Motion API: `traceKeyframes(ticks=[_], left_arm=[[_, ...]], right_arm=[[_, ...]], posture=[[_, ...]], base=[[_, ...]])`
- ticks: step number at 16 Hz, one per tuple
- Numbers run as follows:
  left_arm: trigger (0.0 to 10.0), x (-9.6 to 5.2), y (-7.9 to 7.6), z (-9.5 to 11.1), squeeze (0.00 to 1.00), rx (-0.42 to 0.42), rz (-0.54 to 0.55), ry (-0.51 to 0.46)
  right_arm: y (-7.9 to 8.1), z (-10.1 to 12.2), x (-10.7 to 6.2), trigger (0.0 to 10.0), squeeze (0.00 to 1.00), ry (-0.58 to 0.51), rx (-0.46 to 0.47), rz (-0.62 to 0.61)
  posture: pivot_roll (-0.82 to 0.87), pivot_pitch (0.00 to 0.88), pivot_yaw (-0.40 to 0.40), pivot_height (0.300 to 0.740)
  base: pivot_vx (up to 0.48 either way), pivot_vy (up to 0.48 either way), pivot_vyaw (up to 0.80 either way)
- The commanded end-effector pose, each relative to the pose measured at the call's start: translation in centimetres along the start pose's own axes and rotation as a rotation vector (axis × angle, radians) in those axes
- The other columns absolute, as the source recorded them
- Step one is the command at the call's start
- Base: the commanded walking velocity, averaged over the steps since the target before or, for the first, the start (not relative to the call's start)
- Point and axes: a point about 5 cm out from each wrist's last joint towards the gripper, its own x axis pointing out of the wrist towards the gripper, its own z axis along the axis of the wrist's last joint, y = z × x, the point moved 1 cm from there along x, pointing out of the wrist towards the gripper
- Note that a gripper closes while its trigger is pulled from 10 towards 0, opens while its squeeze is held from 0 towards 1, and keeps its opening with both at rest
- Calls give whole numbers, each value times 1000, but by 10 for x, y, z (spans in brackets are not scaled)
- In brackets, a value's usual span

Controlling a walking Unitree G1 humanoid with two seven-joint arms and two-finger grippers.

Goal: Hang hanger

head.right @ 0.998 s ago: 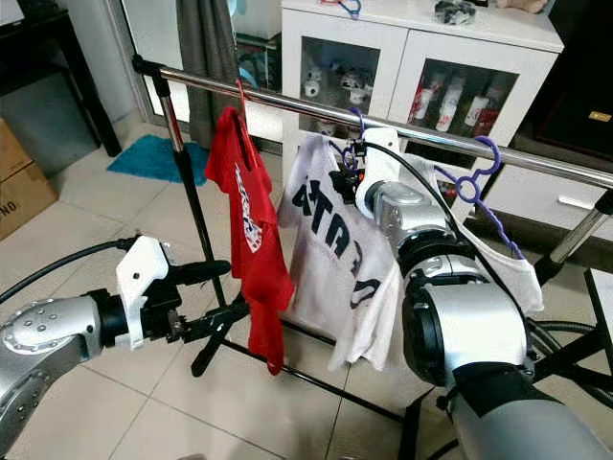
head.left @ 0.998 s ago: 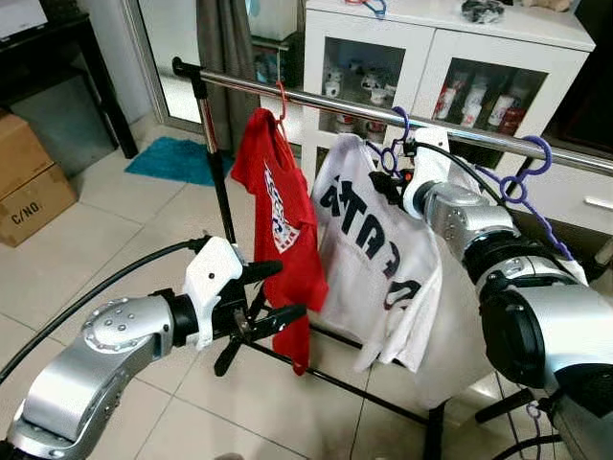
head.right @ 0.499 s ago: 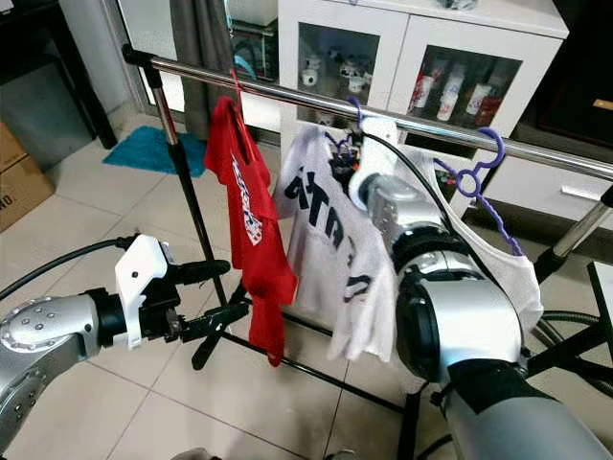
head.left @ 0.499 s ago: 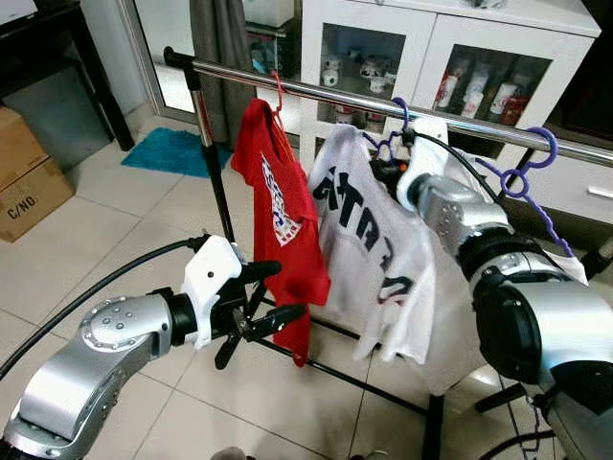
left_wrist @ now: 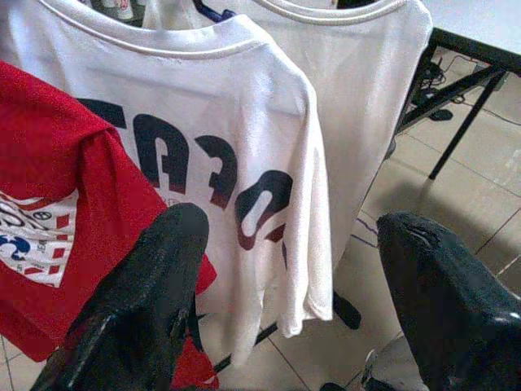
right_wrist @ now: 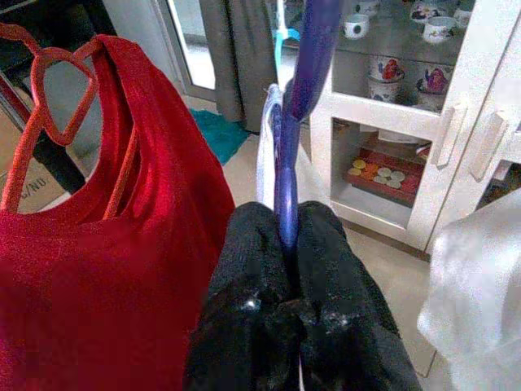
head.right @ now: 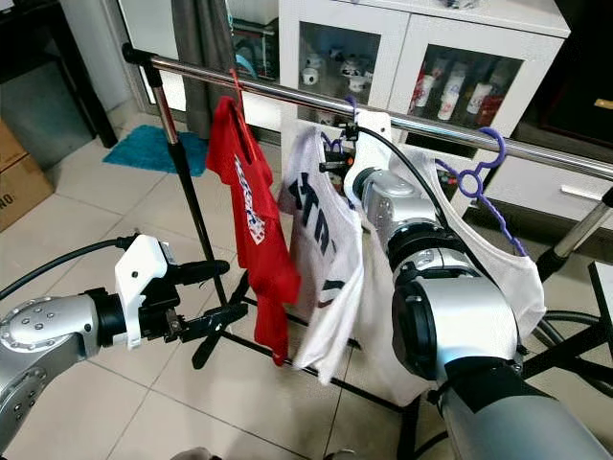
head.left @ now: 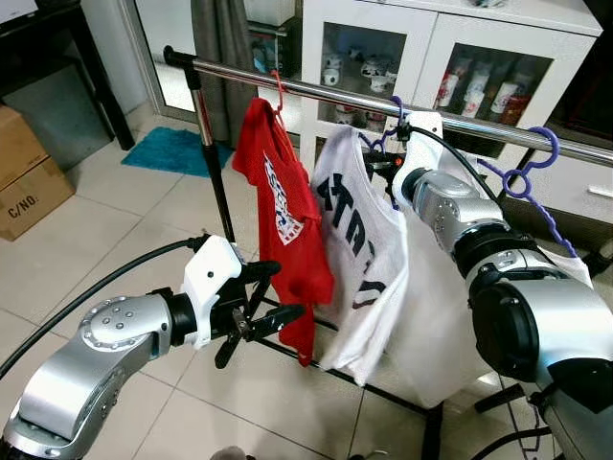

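The right gripper (right_wrist: 285,244) is up at the chrome clothes rail (head.left: 316,91), its two black fingers (right_wrist: 244,269) pressed together on the thin purple hanger (right_wrist: 286,187) that carries the white T-shirt with black lettering (head.left: 359,240). The hanger's hook (head.left: 397,113) sits at the rail, though whether it rests fully on the bar cannot be told. Just beside it, toward the robot's left, a red T-shirt (head.left: 287,220) hangs from a red hanger (right_wrist: 49,98) on the same rail. On the other side another purple hanger (head.left: 532,168) holds a plain white garment (head.right: 512,278). The left gripper (head.left: 263,297) is held low in front of the red shirt's hem, its fingers (left_wrist: 146,301) spread wide and empty. Behind the rail stands a white glass-door cabinet (head.left: 450,57); a cardboard box (head.left: 29,182) and a teal mat (head.left: 168,153) lie on the tiled floor (head.left: 115,240).
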Motion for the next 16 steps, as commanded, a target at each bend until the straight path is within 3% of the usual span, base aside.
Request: traceKeyframes(ticks=[1,9,12,16], left_arm=[[10000,-1,1,6,0,19,-4,-5],[10000,0,3,6,0,22,29,-19],[10000,5,13,5,0,-14,163,-50],[10000,11,19,3,0,-43,248,-74]], right_arm=[[3,7,1,0,0,-11,-18,-1],[3,12,1,0,0,-39,-1,-20],[-3,26,-2,0,0,-111,-12,-6],[-5,28,-6,0,0,-164,-41,59]], posture=[[167,74,-12,740],[165,50,-16,740],[143,0,-21,740],[116,0,-19,740]], base=[[0,0,0],[0,0,0],[0,0,0],[0,0,0]])
